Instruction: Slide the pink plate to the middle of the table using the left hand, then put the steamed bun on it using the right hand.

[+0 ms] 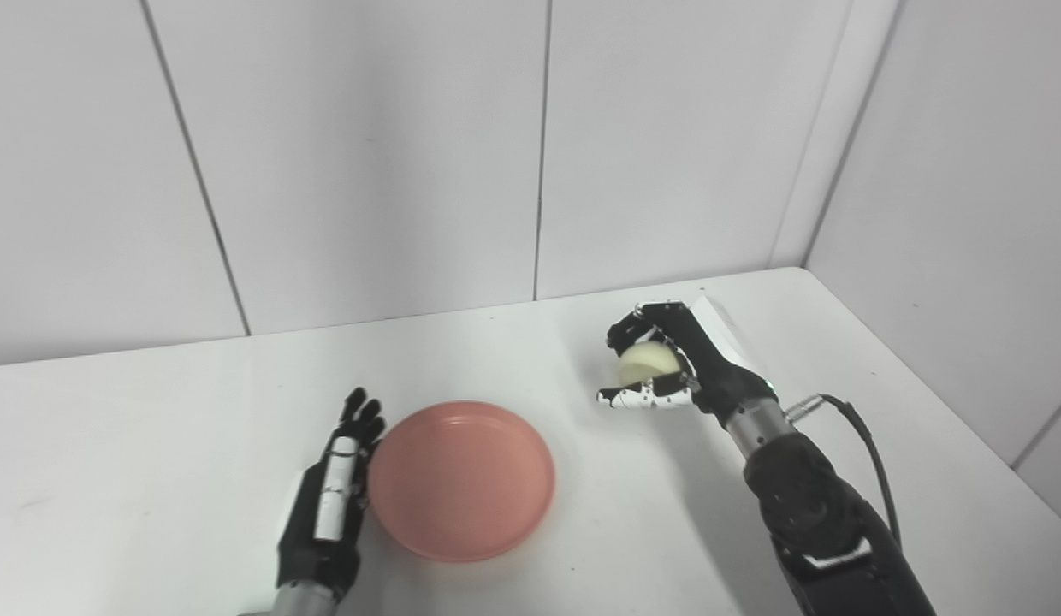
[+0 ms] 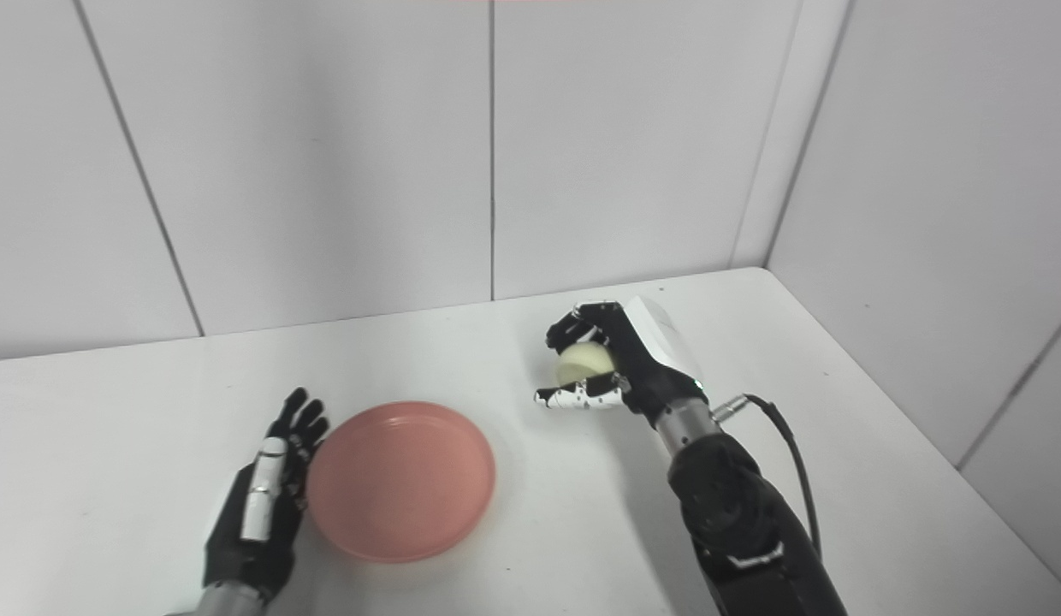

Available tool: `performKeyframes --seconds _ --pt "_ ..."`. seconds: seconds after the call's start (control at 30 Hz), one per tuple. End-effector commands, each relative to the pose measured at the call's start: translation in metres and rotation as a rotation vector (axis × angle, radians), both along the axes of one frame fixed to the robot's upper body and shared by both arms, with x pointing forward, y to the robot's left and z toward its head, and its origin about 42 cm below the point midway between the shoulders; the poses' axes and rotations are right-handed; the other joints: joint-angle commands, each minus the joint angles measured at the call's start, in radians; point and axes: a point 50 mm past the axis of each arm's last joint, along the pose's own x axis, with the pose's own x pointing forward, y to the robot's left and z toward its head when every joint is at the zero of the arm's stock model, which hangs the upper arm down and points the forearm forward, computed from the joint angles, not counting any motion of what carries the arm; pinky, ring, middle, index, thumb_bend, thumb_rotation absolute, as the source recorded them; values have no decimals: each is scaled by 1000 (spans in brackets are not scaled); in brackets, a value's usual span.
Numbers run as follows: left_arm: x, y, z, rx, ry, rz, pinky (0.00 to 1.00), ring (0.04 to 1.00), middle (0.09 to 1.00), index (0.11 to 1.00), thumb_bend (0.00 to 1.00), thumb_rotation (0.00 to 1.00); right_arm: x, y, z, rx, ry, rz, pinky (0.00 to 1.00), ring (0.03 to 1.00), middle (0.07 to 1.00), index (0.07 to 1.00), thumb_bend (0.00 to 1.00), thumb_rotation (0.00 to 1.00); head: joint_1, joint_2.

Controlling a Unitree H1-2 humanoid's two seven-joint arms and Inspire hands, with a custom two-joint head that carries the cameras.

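Cream-white and round, the soft steamed bun sits pinched between our right hand's curled fingers and thumb, lifted off the white table, to the right of the round pink plastic plate and a little beyond it. We judge the grip shallow: a quick swing toward the plate could roll the bun out short of the rim, or a hard squeeze could dent it. Our left hand stands on its side edge with fingers extended, holding nothing, against the plate's left edge; a stray nudge would shift the plate.
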Motion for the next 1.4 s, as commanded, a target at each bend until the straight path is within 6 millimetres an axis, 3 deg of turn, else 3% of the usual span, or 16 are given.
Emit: performKeyframes --seconds 0.0,0.17,0.37,0.8,1.1,1.37 --pt "1 -12 -1 -2 -7 -7 1000 988 982 968 444 935 -1 13 19 11 -132 86 164 442 495 478 518 0 1 1" --pt "4 -21 -6 6 -17 -14 1000 985 980 971 457 970 -2 44 11 19 -117 234 218 446 504 466 517 0 83 4" --pt "7 -30 -10 17 -23 -3 1000 986 980 973 497 1000 10 61 -23 12 -82 313 340 396 522 490 514 0 141 4" --pt "6 -32 -11 19 -27 4 1000 990 978 969 496 994 34 88 -59 -35 -151 344 366 400 514 512 513 0 130 3" --pt "4 -30 -9 19 -18 1 1000 995 982 976 475 982 40 93 -65 -93 -305 325 312 383 521 505 511 0 126 3" --pt "5 -31 -9 22 -25 8 1000 990 977 970 475 978 35 92 -61 -78 -347 338 365 406 511 504 514 0 117 4"
